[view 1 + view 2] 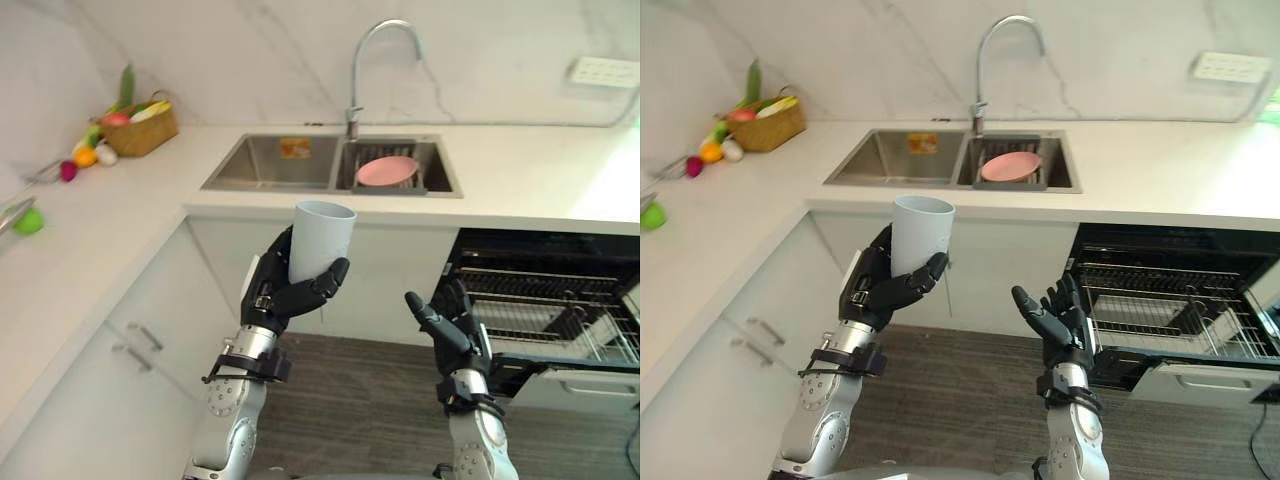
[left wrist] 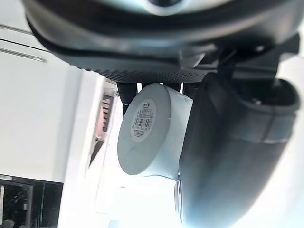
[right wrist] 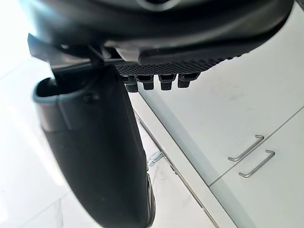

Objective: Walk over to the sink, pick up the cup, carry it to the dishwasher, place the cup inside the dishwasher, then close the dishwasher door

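Left hand (image 1: 283, 296) is seen closest to the viewer, raised before the lower cabinet fronts, with its fingers and thumb curled round the cup (image 1: 321, 240). This pale cup is held upright, mouth upward, below the counter's (image 1: 520, 175) edge and in front of the sink (image 1: 272, 166), touching neither. From the left wrist, the cup's round base, bearing a small label, is shown clamped between the thumb and the fingers (image 2: 127, 91).

Right hand (image 1: 458, 328) is held beside it, apart from the cup, with its fingers straight and spread; nothing is held in it. Two bar handles (image 3: 250, 156) on a cabinet front are seen past this hand from its wrist.

To the robot's right, the dishwasher (image 1: 548, 255) is shown open, with a wire rack (image 1: 555, 318) exposed inside. On the counter behind, a pink plate (image 1: 387, 170) is seen resting in the right sink bowl, under the curved faucet (image 1: 376, 52). A wicker basket (image 1: 141, 129) of produce is placed in the far left corner, and a green fruit (image 1: 28, 221) lies nearer, well apart from it.
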`<state>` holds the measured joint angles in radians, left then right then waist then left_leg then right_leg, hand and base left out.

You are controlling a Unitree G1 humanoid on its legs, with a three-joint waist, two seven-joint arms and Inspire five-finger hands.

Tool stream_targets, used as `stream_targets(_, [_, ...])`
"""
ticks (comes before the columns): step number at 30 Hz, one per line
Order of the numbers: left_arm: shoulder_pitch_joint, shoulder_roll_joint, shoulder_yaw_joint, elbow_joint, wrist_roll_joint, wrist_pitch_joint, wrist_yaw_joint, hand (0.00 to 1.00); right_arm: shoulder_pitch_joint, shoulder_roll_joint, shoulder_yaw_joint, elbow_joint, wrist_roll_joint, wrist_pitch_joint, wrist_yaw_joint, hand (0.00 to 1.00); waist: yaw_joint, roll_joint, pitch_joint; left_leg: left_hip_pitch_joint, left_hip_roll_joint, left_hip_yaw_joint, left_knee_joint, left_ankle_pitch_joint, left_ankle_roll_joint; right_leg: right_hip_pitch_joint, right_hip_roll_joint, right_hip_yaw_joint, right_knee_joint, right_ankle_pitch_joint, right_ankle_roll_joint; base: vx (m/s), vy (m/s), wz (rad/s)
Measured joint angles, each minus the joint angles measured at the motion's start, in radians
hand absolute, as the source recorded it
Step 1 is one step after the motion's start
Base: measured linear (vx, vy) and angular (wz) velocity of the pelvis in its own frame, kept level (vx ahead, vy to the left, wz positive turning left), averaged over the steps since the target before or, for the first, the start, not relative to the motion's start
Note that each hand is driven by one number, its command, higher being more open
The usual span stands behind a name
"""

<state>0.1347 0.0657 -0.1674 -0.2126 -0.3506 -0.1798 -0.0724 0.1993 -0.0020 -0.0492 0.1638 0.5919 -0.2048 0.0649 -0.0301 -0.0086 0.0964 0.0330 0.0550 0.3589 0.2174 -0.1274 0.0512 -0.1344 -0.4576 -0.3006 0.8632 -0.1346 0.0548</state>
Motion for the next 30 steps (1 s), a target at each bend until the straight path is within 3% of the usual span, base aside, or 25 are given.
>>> stream_targets(1, [-0.014, 0.0, 0.008, 0.0, 0.0, 0.0, 0.008, 0.0, 0.001, 0.003, -0.004, -0.003, -0.006, 0.0, 0.002, 1.0, -0.014, 0.008, 0.009, 0.014, 0.018, 0.007, -0.028, -0.003, -0.003, -0.049, 0.061, -0.056, -0.069, -0.053, 0.001, 0.13, 0.018, -0.42])
stream_targets(2, [-0.015, 0.002, 0.013, 0.0, 0.0, 0.0, 0.008, 0.0, 0.004, 0.003, -0.008, -0.005, -0.006, 0.0, 0.002, 1.0, -0.018, 0.012, 0.014, 0.025, 0.021, 0.008, -0.046, -0.003, -0.004, -0.067, 0.091, -0.076, -0.131, -0.056, -0.001, 0.17, 0.018, -0.43])
stream_targets(3, [-0.016, 0.007, 0.016, 0.0, 0.0, 0.0, 0.008, 0.0, 0.008, 0.003, -0.024, -0.015, -0.006, 0.001, 0.003, 1.0, -0.025, 0.009, 0.018, 0.054, 0.023, 0.018, -0.073, -0.004, -0.011, -0.093, 0.139, -0.104, -0.289, -0.044, -0.007, 0.2, -0.001, -0.35])
stream_targets(4, [-0.013, 0.014, 0.017, 0.0, 0.001, 0.0, 0.008, 0.0, 0.009, 0.0, -0.039, -0.026, -0.006, 0.001, 0.003, 1.0, -0.034, 0.005, 0.018, 0.081, 0.019, 0.036, -0.082, -0.01, -0.032, -0.108, 0.17, -0.122, -0.466, 0.018, -0.01, 0.3, -0.024, -0.37])
stream_targets(5, [-0.007, 0.022, 0.016, -0.002, 0.001, -0.001, 0.009, 0.0, 0.012, -0.004, -0.048, -0.04, -0.006, 0.001, 0.003, 1.0, -0.037, -0.018, 0.01, 0.099, -0.004, 0.047, -0.078, -0.024, -0.061, -0.113, 0.178, -0.146, -0.581, 0.116, -0.013, 0.3, -0.046, -0.36])
stream_targets(6, [-0.006, 0.042, 0.012, -0.004, 0.003, -0.003, 0.009, 0.0, 0.037, -0.009, -0.045, -0.077, -0.006, 0.004, 0.009, 1.0, -0.036, -0.059, 0.014, 0.136, -0.043, 0.058, -0.052, -0.06, -0.092, -0.125, 0.156, -0.167, -0.605, 0.31, -0.126, 0.27, -0.069, -0.4])
stream_targets(7, [-0.003, 0.023, 0.012, 0.013, 0.005, -0.002, 0.011, 0.0, 0.044, -0.03, -0.043, -0.082, -0.006, 0.005, 0.019, 1.0, -0.029, -0.039, 0.016, 0.147, -0.029, 0.068, -0.041, -0.083, -0.094, -0.119, 0.158, -0.182, -0.581, 0.283, -0.133, 0.33, -0.081, -0.34])
stream_targets(9, [0.001, -0.028, -0.017, 0.023, 0.011, 0.002, 0.029, 0.0, 0.067, -0.077, -0.043, -0.088, -0.006, 0.013, 0.029, 1.0, -0.035, 0.034, 0.004, 0.151, 0.02, 0.071, -0.016, -0.109, -0.107, -0.121, 0.204, -0.206, -0.558, 0.28, -0.134, 0.31, -0.048, -0.26])
stream_targets(11, [-0.015, -0.044, -0.04, 0.01, 0.011, -0.004, 0.026, 0.0, 0.065, -0.06, -0.028, -0.094, -0.006, 0.021, 0.042, 1.0, -0.032, 0.035, 0.008, 0.166, 0.048, 0.107, -0.011, -0.134, -0.122, -0.122, 0.246, -0.202, -0.564, 0.254, -0.142, 0.17, -0.019, -0.49])
stream_targets(13, [-0.016, -0.042, -0.048, 0.011, 0.017, -0.003, 0.025, 0.0, 0.066, -0.046, -0.015, -0.105, -0.005, 0.022, 0.055, 1.0, -0.037, 0.024, 0.013, 0.189, 0.049, 0.135, -0.023, -0.155, -0.112, -0.115, 0.26, -0.197, -0.578, 0.223, -0.14, 0.08, 0.0, -0.45])
stream_targets(18, [-0.013, -0.025, -0.075, 0.02, 0.036, -0.003, 0.044, 0.0, 0.059, -0.058, -0.023, -0.107, -0.005, 0.04, 0.073, 1.0, -0.042, 0.069, -0.005, 0.21, 0.09, 0.154, -0.039, -0.193, -0.117, -0.129, 0.293, -0.202, -0.524, 0.143, -0.141, 0.12, 0.037, -0.09])
stream_targets(19, [-0.009, -0.025, -0.067, 0.022, 0.036, -0.003, 0.059, 0.0, 0.056, -0.07, -0.023, -0.108, -0.005, 0.045, 0.081, 1.0, -0.038, 0.098, -0.018, 0.221, 0.118, 0.165, -0.023, -0.185, -0.142, -0.128, 0.309, -0.215, -0.494, 0.099, -0.137, 0.3, 0.015, -0.15])
stream_targets(21, [-0.006, -0.018, -0.05, 0.039, 0.036, -0.012, 0.079, 0.0, 0.034, -0.07, -0.022, -0.097, -0.005, 0.048, 0.088, 1.0, -0.025, 0.105, -0.022, 0.151, 0.177, 0.15, 0.222, -0.184, -0.129, -0.112, 0.323, -0.202, -0.479, 0.063, -0.136, 0.39, -0.055, -0.26])
stream_targets(22, [-0.006, -0.017, -0.042, 0.053, 0.036, -0.014, 0.09, 0.0, 0.028, -0.076, -0.023, -0.099, -0.005, 0.048, 0.089, 1.0, -0.016, 0.116, -0.016, 0.088, 0.225, 0.117, 0.399, -0.146, -0.069, -0.082, 0.341, -0.194, -0.495, 0.048, -0.136, 0.37, -0.137, -0.33])
stream_targets(23, [0.006, -0.02, -0.03, 0.069, 0.036, -0.015, 0.099, 0.0, 0.02, -0.089, -0.023, -0.104, -0.005, 0.048, 0.088, 1.0, -0.009, 0.142, 0.003, -0.024, 0.289, -0.001, 0.668, -0.002, -0.041, -0.003, 0.381, -0.174, -0.543, 0.033, -0.135, 0.3, -0.09, -0.42])
stream_targets(24, [0.019, -0.018, -0.026, 0.069, 0.036, -0.015, 0.101, 0.0, 0.013, -0.09, -0.024, -0.104, -0.005, 0.048, 0.088, 1.0, 0.0, 0.142, 0.012, -0.059, 0.288, -0.042, 0.739, -0.012, -0.073, 0.025, 0.394, -0.155, -0.558, 0.027, -0.133, 0.45, -0.009, -0.75])
stream_targets(25, [0.037, -0.018, -0.028, 0.07, 0.036, -0.016, 0.103, 0.0, 0.002, -0.089, -0.031, -0.104, -0.004, 0.045, 0.085, 1.0, 0.021, 0.146, 0.016, -0.112, 0.251, -0.084, 0.765, -0.092, -0.087, 0.07, 0.404, -0.113, -0.581, 0.015, -0.13, 0.31, 0.042, -0.77])
stream_targets(26, [0.044, -0.016, -0.033, 0.072, 0.036, -0.018, 0.102, 0.0, -0.002, -0.087, -0.033, -0.104, -0.003, 0.04, 0.083, 1.0, 0.025, 0.141, 0.019, -0.133, 0.222, -0.101, 0.731, -0.121, -0.075, 0.092, 0.4, -0.096, -0.588, 0.008, -0.126, 0.47, 0.087, -0.95])
stream_targets(28, [0.065, -0.013, -0.046, 0.071, 0.042, -0.031, 0.098, 0.0, -0.027, -0.081, -0.02, -0.105, -0.006, 0.015, 0.071, 1.0, 0.043, 0.119, 0.033, -0.183, 0.119, -0.117, 0.513, -0.166, -0.061, 0.148, 0.371, -0.01, -0.589, -0.025, -0.102, 0.4, 0.107, -1.1])
stream_targets(29, [0.076, -0.011, -0.057, 0.067, 0.061, -0.037, 0.11, 0.0, -0.038, -0.079, -0.002, -0.105, -0.007, 0.001, 0.063, 1.0, 0.049, 0.116, 0.035, -0.207, 0.069, -0.173, 0.384, -0.153, -0.083, 0.164, 0.357, 0.043, -0.583, -0.044, -0.083, 0.26, 0.117, -1.22])
stream_targets(30, [0.084, -0.012, -0.059, 0.061, 0.07, -0.038, 0.113, 0.0, -0.042, -0.08, 0.009, -0.105, -0.009, -0.003, 0.062, 1.0, 0.052, 0.119, 0.033, -0.214, 0.047, -0.204, 0.312, -0.137, -0.104, 0.17, 0.354, 0.069, -0.578, -0.053, -0.073, 0.25, 0.154, -1.48])
